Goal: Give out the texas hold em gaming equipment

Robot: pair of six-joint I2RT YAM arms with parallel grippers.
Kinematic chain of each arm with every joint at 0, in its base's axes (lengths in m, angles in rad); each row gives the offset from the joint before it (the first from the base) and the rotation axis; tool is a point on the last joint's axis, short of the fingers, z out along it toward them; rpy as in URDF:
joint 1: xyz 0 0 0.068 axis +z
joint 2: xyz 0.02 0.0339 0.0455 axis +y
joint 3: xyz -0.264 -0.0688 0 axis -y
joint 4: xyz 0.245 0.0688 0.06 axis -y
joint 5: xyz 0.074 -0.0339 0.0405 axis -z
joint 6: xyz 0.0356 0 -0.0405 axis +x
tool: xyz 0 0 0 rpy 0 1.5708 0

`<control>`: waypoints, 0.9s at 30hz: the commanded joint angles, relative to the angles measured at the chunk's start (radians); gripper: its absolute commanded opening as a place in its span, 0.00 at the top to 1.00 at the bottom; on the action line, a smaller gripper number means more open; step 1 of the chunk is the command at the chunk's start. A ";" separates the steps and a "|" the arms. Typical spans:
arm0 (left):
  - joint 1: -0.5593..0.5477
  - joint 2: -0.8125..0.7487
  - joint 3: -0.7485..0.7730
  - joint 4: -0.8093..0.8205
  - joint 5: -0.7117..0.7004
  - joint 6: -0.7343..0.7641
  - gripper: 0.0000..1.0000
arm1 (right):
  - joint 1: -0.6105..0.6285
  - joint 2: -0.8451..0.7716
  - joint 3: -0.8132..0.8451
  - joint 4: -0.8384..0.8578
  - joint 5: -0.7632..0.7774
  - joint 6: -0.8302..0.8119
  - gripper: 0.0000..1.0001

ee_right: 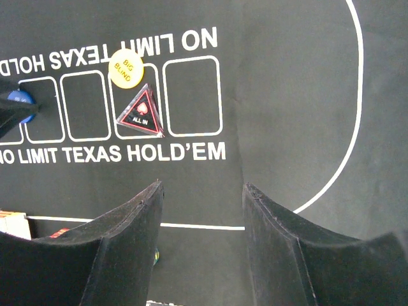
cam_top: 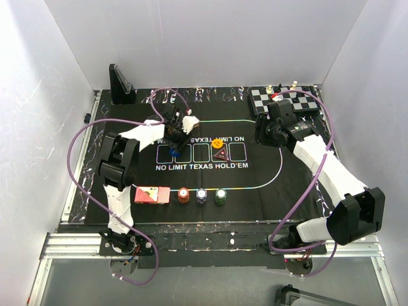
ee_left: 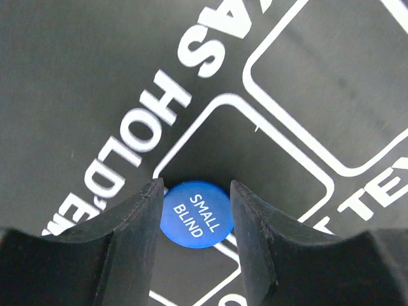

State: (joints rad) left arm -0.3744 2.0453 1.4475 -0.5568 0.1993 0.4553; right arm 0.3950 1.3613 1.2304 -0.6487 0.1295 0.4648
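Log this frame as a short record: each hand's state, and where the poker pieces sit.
left hand: shut on blue Small Blind button, over a card box on the mat
right hand: open, empty, above the mat
Big Blind button: yellow, on a box's far line
All In marker: just nearer, same box
card deck: near edge, left
chip stacks: three, in a row right of the deck
chessboard: far right corner

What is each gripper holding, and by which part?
The left gripper pinches the blue SMALL BLIND button by its opposite edges; the right gripper holds nothing.
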 commanded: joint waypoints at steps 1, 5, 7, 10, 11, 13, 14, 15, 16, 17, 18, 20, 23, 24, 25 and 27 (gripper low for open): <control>0.055 -0.098 -0.105 -0.008 -0.060 0.083 0.55 | 0.010 -0.005 0.034 0.021 0.012 0.006 0.41; 0.092 -0.129 -0.157 -0.003 -0.061 0.111 0.55 | 0.016 0.015 0.038 0.027 0.001 0.008 0.41; 0.110 -0.145 -0.180 -0.003 -0.067 0.126 0.55 | 0.024 0.033 0.047 0.027 -0.004 0.009 0.41; 0.147 -0.178 -0.239 0.004 -0.078 0.152 0.55 | 0.038 0.079 0.067 0.035 -0.007 0.000 0.41; 0.164 -0.191 -0.255 0.006 -0.078 0.160 0.55 | 0.042 0.096 0.076 0.038 -0.007 -0.002 0.41; 0.210 -0.209 -0.283 0.005 -0.080 0.174 0.55 | 0.057 0.140 0.099 0.041 -0.005 -0.006 0.41; 0.229 -0.218 -0.297 0.003 -0.080 0.181 0.55 | 0.065 0.165 0.112 0.047 -0.004 -0.009 0.41; 0.247 -0.226 -0.305 0.003 -0.081 0.186 0.55 | 0.073 0.192 0.124 0.052 -0.001 -0.011 0.41; 0.267 -0.234 -0.315 0.005 -0.083 0.192 0.55 | 0.079 0.217 0.142 0.055 -0.002 -0.012 0.42; 0.282 -0.240 -0.325 0.003 -0.084 0.194 0.55 | 0.087 0.246 0.167 0.055 0.001 -0.015 0.42; 0.301 -0.247 -0.331 0.005 -0.081 0.200 0.55 | 0.097 0.275 0.185 0.054 0.001 -0.020 0.42; 0.328 -0.260 -0.348 0.003 -0.075 0.204 0.55 | 0.110 0.324 0.224 0.049 0.004 -0.025 0.43; 0.365 -0.286 -0.357 -0.003 -0.066 0.209 0.55 | 0.122 0.390 0.276 0.053 -0.008 -0.031 0.43; 0.373 -0.293 -0.357 -0.008 -0.060 0.206 0.53 | 0.125 0.410 0.294 0.055 -0.013 -0.032 0.43; 0.373 -0.304 -0.351 -0.015 -0.048 0.198 0.47 | 0.131 0.433 0.317 0.052 -0.014 -0.031 0.43; 0.373 -0.319 -0.325 -0.035 -0.022 0.168 0.29 | 0.146 0.484 0.359 0.044 -0.018 -0.035 0.39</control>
State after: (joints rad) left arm -0.0074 1.7855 1.1114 -0.5323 0.1558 0.6388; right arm 0.5182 1.7866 1.4868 -0.6243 0.1204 0.4461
